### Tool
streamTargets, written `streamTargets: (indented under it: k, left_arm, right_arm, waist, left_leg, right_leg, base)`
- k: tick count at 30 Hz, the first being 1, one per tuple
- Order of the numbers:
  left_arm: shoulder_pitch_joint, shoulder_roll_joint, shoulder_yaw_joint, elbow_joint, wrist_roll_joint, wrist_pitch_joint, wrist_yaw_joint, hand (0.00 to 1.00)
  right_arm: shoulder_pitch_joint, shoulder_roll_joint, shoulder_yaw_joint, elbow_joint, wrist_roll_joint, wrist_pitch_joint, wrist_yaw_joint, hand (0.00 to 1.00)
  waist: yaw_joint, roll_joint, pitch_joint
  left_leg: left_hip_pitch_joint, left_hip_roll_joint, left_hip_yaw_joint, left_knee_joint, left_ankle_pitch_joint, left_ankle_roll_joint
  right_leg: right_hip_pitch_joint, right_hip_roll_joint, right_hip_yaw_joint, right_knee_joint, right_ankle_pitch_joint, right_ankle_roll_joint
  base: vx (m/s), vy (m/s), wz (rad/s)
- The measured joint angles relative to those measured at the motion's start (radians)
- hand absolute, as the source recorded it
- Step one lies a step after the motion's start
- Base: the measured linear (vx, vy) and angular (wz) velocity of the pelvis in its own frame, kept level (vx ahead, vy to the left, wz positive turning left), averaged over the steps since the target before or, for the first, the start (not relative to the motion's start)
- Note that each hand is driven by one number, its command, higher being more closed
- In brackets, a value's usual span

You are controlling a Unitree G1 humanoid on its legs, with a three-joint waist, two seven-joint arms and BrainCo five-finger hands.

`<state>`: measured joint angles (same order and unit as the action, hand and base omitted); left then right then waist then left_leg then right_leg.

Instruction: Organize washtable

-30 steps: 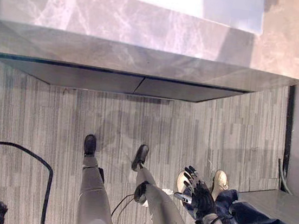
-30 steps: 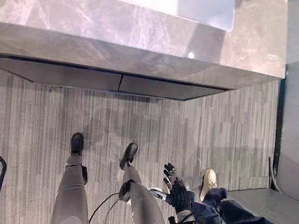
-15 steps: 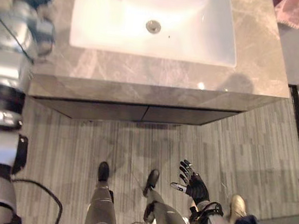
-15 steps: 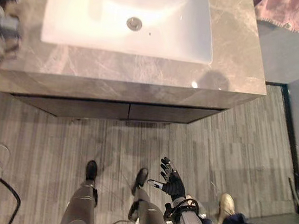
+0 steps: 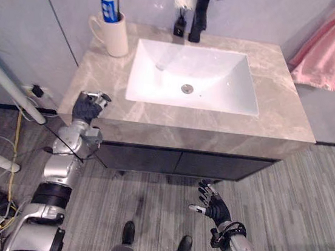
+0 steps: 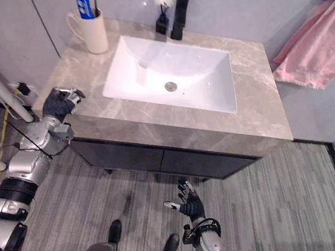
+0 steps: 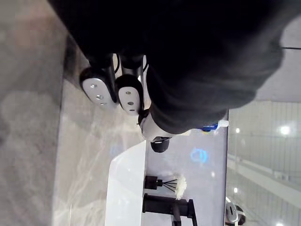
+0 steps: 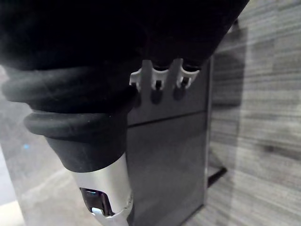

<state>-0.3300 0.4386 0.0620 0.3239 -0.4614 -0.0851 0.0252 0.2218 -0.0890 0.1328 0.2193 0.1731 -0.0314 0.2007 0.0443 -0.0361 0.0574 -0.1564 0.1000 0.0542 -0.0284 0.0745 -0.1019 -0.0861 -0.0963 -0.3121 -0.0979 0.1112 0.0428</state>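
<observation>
Grey marble worktop (image 5: 279, 115) faced, with none of its items taken up.
The left hand (image 5: 88, 107) is held at the worktop's front left corner; it is closed. The right hand (image 5: 211, 205) is spread and empty, high over the grey plank floor (image 5: 304, 203). The cream ceramic mug (image 5: 114, 36), loaded with a white-and-blue toothpaste tube (image 5: 108, 4) and a dark-handled toothbrush (image 5: 118, 0), stands at the back left corner, beside the white rectangular sink (image 5: 216, 76). A small dark diffuser bottle (image 5: 179, 26) is set just beside the black tap (image 5: 200, 13). The top-heavy mug could be tipped by a sideways brush, and the bottle knocked into the sink. The tube's print is too small to be read.
</observation>
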Motion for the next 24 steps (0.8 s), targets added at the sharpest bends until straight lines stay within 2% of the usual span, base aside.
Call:
streamTargets:
  k: [4, 9, 10, 11, 13, 15, 16, 18, 20, 21, 23, 24]
  left_arm:
    - [0.034, -0.011, 0.001, 0.000, 0.000, 0.000, -0.002, 1.00]
    - [0.048, -0.013, 0.014, 0.000, 0.000, 0.001, -0.004, 1.00]
    - [0.048, -0.013, 0.015, 0.001, 0.000, 0.001, -0.004, 1.00]
    - [0.050, -0.013, 0.018, 0.003, 0.000, 0.001, -0.004, 1.00]
    - [0.050, -0.013, 0.021, 0.019, 0.000, 0.002, -0.005, 1.00]
    - [0.071, -0.010, 0.031, 0.039, -0.001, 0.009, -0.005, 1.00]
    - [0.074, -0.008, 0.031, 0.039, -0.001, 0.011, -0.006, 1.00]
    - [0.074, -0.004, 0.035, 0.036, -0.001, 0.011, -0.011, 1.00]
    - [0.075, 0.003, 0.051, 0.036, -0.003, 0.011, -0.017, 1.00]
    - [0.075, 0.002, 0.049, 0.037, -0.003, 0.013, -0.021, 1.00]
    - [0.068, 0.009, 0.049, 0.037, -0.001, 0.014, -0.024, 1.00]
    - [0.056, 0.010, 0.049, 0.040, 0.000, 0.014, -0.023, 1.00]
  right_arm:
    - [0.003, -0.004, 0.004, 0.004, -0.018, 0.006, 0.001, 0.00]
    - [-0.002, -0.011, 0.006, 0.055, -0.019, 0.011, 0.001, 0.00]
    - [0.000, -0.013, 0.009, 0.055, -0.019, 0.011, 0.002, 0.00]
    - [0.000, -0.017, 0.014, 0.054, -0.019, 0.011, 0.001, 0.00]
    - [0.007, -0.017, 0.031, 0.055, -0.019, 0.012, 0.001, 0.00]
    - [0.003, -0.013, 0.045, 0.055, -0.019, 0.014, 0.002, 0.00]
    - [0.004, -0.009, 0.045, 0.055, -0.019, 0.014, 0.003, 0.00]
    - [0.010, -0.003, 0.043, 0.055, -0.019, 0.016, 0.003, 0.00]
    - [-0.001, -0.002, 0.035, 0.054, -0.020, 0.017, 0.002, 0.00]
    - [0.001, -0.002, 0.019, 0.045, -0.020, 0.018, 0.000, 0.00]
    - [0.006, -0.003, 0.003, 0.046, -0.020, 0.019, 0.001, 0.00]
    - [0.014, -0.004, -0.002, 0.046, -0.020, 0.019, 0.000, 0.00]
  waist:
    - [-0.002, 0.018, -0.022]
    - [-0.004, 0.017, -0.035]
    - [-0.001, 0.018, -0.036]
    - [-0.003, 0.022, -0.036]
    - [-0.011, 0.011, -0.032]
    - [-0.031, 0.013, -0.029]
    - [-0.036, 0.010, -0.029]
    - [-0.047, 0.001, -0.033]
    - [-0.054, -0.024, -0.033]
    - [-0.055, -0.015, -0.028]
    - [-0.058, -0.015, -0.030]
    - [-0.060, -0.002, -0.022]
  left_leg:
    - [0.032, -0.011, -0.015, -0.011, 0.004, 0.006]
    - [0.080, -0.014, -0.008, -0.028, 0.003, 0.006]
    - [0.090, -0.013, 0.000, -0.027, -0.001, 0.009]
    - [0.097, -0.012, 0.005, -0.026, -0.008, 0.014]
    - [0.139, -0.029, 0.019, -0.026, -0.022, 0.025]
    - [0.173, -0.024, 0.028, -0.006, -0.046, 0.030]
    - [0.174, -0.023, 0.028, 0.004, -0.054, 0.034]
    - [0.167, -0.013, 0.032, 0.014, -0.064, 0.032]
    - [0.155, -0.011, 0.029, 0.003, -0.058, 0.022]
    - [0.153, 0.006, 0.018, -0.019, -0.044, 0.002]
    - [0.156, 0.029, -0.011, -0.058, -0.029, -0.019]
    - [0.148, 0.047, -0.028, -0.053, -0.025, -0.026]
  right_leg:
    - [0.036, -0.010, -0.016, 0.000, -0.009, 0.012]
    - [0.065, -0.014, -0.013, 0.003, -0.015, 0.017]
    - [0.058, -0.018, -0.012, 0.032, -0.037, 0.022]
    - [0.031, -0.028, -0.007, 0.102, -0.075, 0.021]
    - [-0.037, -0.071, 0.018, 0.321, -0.171, 0.031]
    - [-0.090, -0.097, 0.045, 0.504, -0.178, 0.033]
    - [-0.098, -0.102, 0.050, 0.528, -0.178, 0.033]
    - [-0.082, -0.094, 0.064, 0.472, -0.190, 0.025]
    - [-0.053, -0.077, 0.061, 0.375, -0.234, 0.008]
    - [-0.038, -0.051, 0.048, 0.333, -0.217, 0.006]
    - [-0.039, -0.018, 0.035, 0.312, -0.213, 0.001]
    - [-0.037, 0.001, 0.021, 0.308, -0.218, -0.008]
  base:
    - [0.03, 0.029, 0.12]
    - [0.00, 0.007, -0.02]
    - [-0.01, 0.004, -0.16]
    - [0.00, 0.008, -0.18]
    - [0.01, 0.009, -0.19]
    - [0.01, -0.007, -0.23]
    - [-0.02, -0.007, -0.16]
    - [-0.01, -0.033, -0.10]
    - [0.03, -0.139, -0.07]
    - [0.04, -0.163, -0.03]
    - [0.08, -0.148, 0.10]
    - [0.09, -0.166, 0.17]
